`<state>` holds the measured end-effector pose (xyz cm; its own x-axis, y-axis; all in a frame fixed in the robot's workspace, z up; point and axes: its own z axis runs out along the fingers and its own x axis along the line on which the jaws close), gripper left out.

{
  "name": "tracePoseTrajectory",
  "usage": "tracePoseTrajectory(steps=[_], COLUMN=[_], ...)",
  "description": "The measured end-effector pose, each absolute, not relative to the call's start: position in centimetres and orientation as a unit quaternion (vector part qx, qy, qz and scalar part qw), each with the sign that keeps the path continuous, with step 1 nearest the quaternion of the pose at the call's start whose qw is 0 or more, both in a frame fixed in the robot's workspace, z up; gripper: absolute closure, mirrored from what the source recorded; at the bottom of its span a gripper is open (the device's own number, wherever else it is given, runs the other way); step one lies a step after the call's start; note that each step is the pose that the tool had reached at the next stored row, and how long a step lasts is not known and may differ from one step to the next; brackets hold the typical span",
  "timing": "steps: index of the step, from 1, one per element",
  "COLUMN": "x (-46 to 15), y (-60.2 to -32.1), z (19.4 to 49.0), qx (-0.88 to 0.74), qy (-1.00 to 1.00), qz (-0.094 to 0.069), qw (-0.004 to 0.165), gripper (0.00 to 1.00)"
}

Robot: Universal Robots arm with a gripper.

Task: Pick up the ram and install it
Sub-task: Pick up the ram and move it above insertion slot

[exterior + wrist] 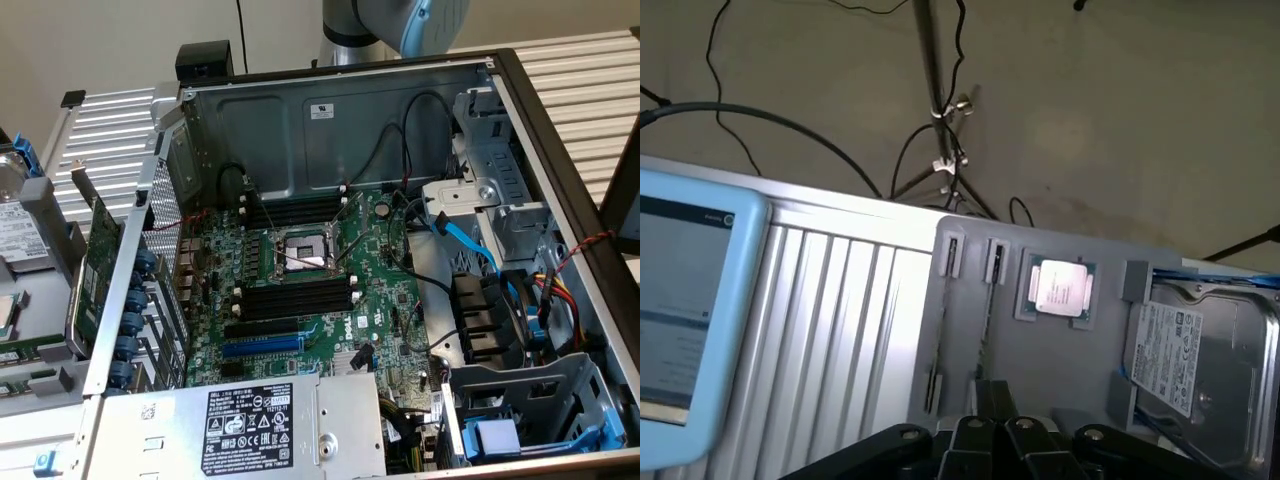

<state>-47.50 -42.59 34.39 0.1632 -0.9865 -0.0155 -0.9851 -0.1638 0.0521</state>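
**Ram on edge in its tray slot, jaws pressed together**

On my wrist view the gripper (990,398) has its jaws pressed together, and I see nothing pinched between them. Past the fingertips, the ram (987,330) stands on edge in a slot of the gray tray (1050,370) and reads as a thin line running away from the jaws. I cannot tell whether the tips touch it.

Just beside the ram is a second long slot (943,320). On the ram's other side a processor chip (1058,288) lies flat, and beyond that is a hard drive (1200,365). The tray rests on the ribbed surface (840,330), near a blue-framed tablet (685,310).

In the exterior view the arm (400,25) shows at the top, behind the open computer case (330,120). Inside the case, the motherboard (330,330) carries black memory slots (300,297) on both sides of the processor socket (300,252).
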Motion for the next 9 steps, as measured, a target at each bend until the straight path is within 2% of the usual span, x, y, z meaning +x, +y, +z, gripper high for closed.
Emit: tracePoseTrajectory(steps=[1,3,4,6,8,9], x=[-47.5,-47.5,-47.5,-47.5,-47.5,-47.5], y=[-42.7,-42.8,-42.9,-43.2,-43.4,-43.5], z=[34.2,33.8,33.7,33.3,32.9,32.8], qx=[0.761,0.757,0.755,0.753,0.75,0.748], qy=[-0.649,-0.653,-0.655,-0.658,-0.661,-0.663], qz=[-0.023,-0.024,-0.024,-0.025,-0.026,-0.026], qw=[0.014,0.014,0.013,0.012,0.011,0.011], gripper=[0.89,0.76,0.76,0.64,0.64,0.58])
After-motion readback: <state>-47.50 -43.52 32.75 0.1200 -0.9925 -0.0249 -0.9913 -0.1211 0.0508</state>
